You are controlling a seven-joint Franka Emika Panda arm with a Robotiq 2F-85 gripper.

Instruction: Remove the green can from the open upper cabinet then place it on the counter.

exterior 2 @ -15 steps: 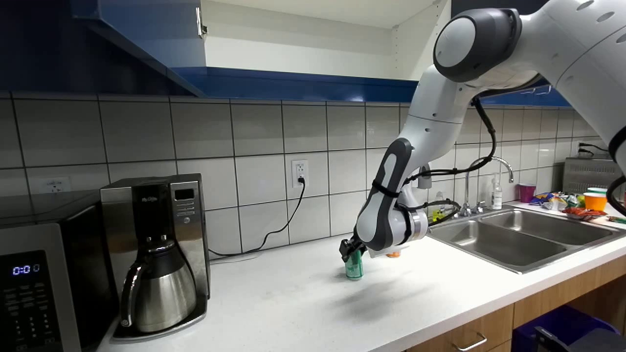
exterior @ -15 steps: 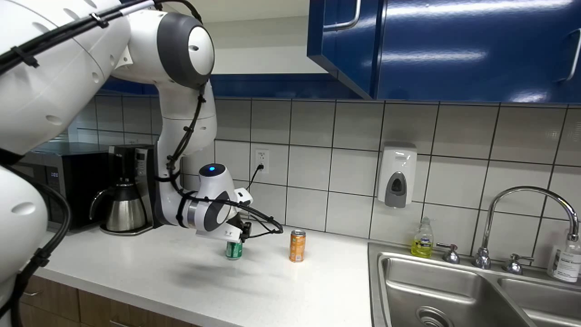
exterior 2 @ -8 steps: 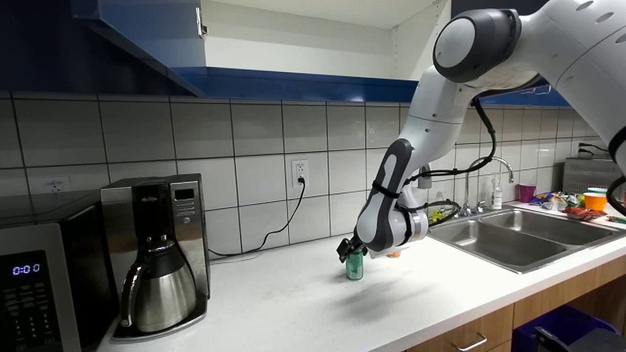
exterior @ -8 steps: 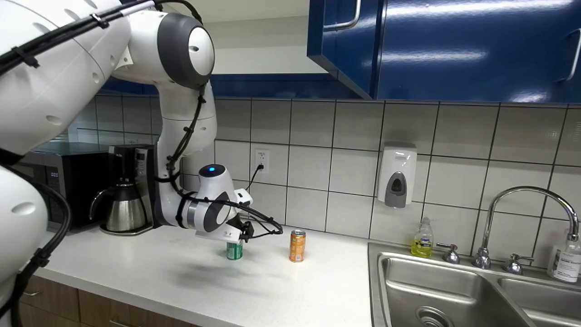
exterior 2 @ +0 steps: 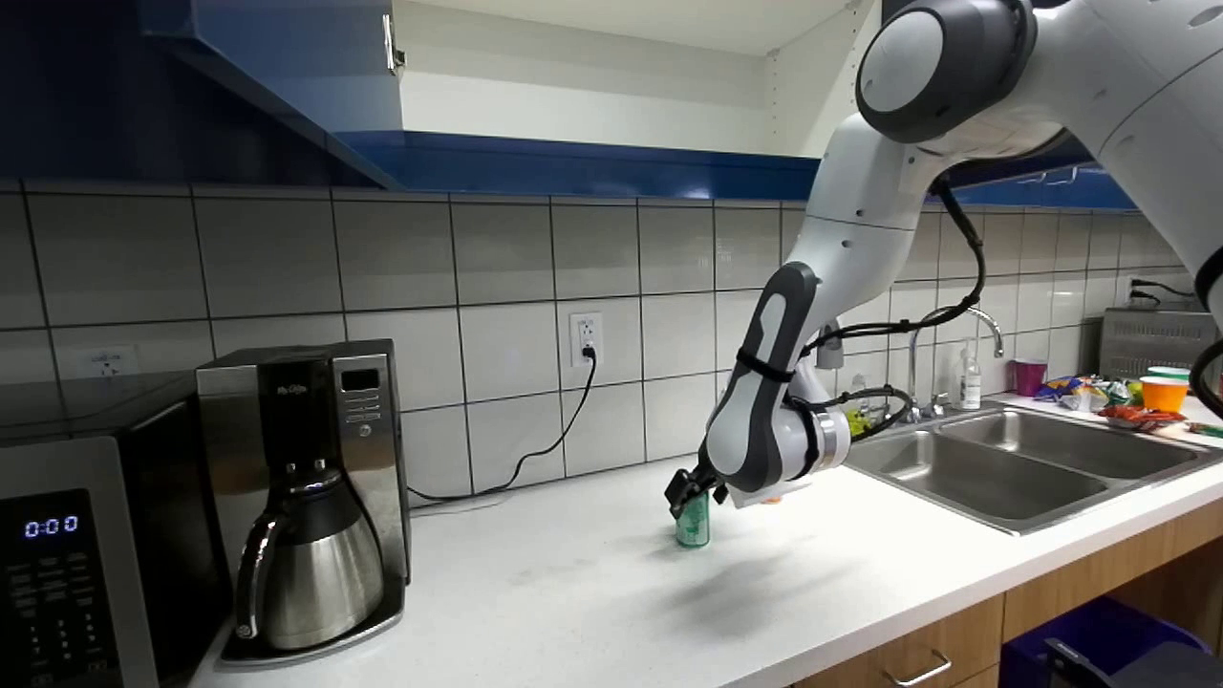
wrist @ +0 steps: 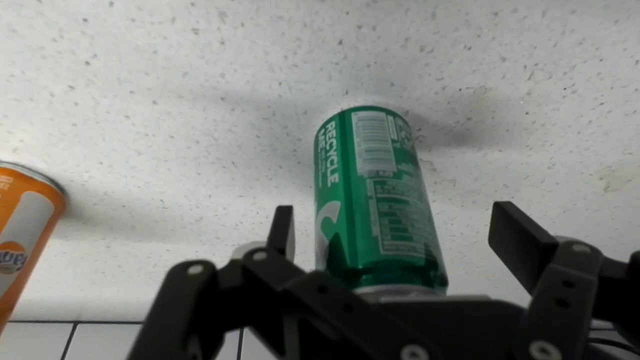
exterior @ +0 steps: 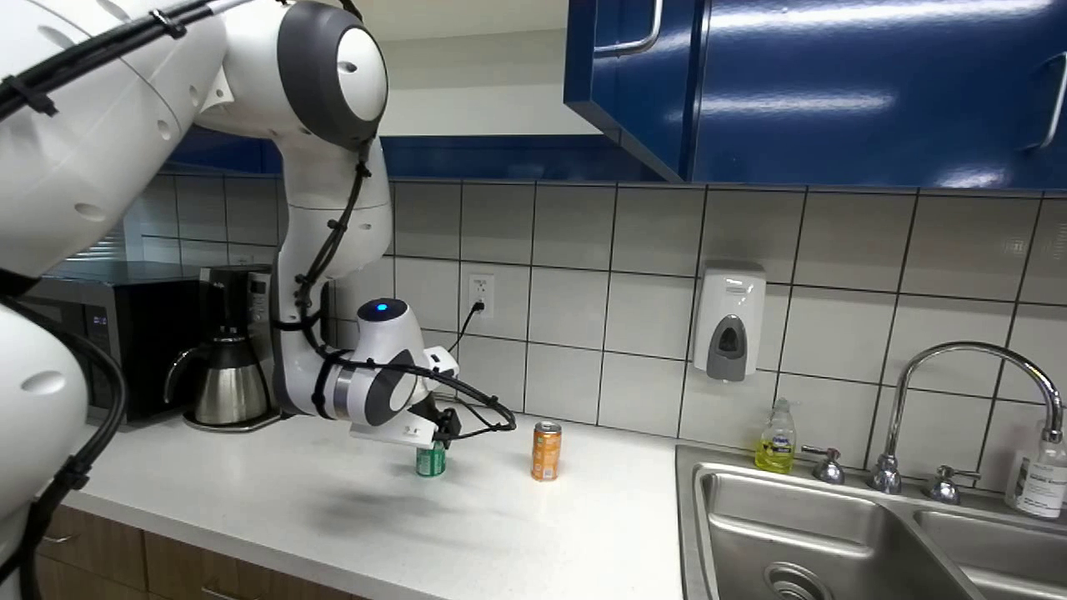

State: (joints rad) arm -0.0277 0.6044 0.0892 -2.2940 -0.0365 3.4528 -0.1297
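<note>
The green soda can (wrist: 377, 200) stands upright on the off-white speckled countertop (exterior: 517, 537), which runs beneath the end effector (wrist: 392, 225) and well past it either way. The upper cabinet (exterior 2: 592, 91), standing open with its white interior showing, is high above the end effector. The robot arm (exterior 2: 855, 220) is bent above it. Well apart from the end effector is the double-basin steel sink (exterior: 690, 517); on the end effector's opposite side stand the microwave (exterior 2: 115, 516) and, nearer, the drip coffee maker (exterior 2: 371, 430) with its carafe (exterior 2: 320, 583). The end effector itself is released, its two fingers (wrist: 522, 242) spread. A wall-mounted soap dispenser (exterior: 727, 321) hangs farther off, higher than the end effector. The orange soda can (exterior: 546, 452) stands near the end effector, outside the fingers; the green one shows between them in the wrist view, with a gap on each side.
</note>
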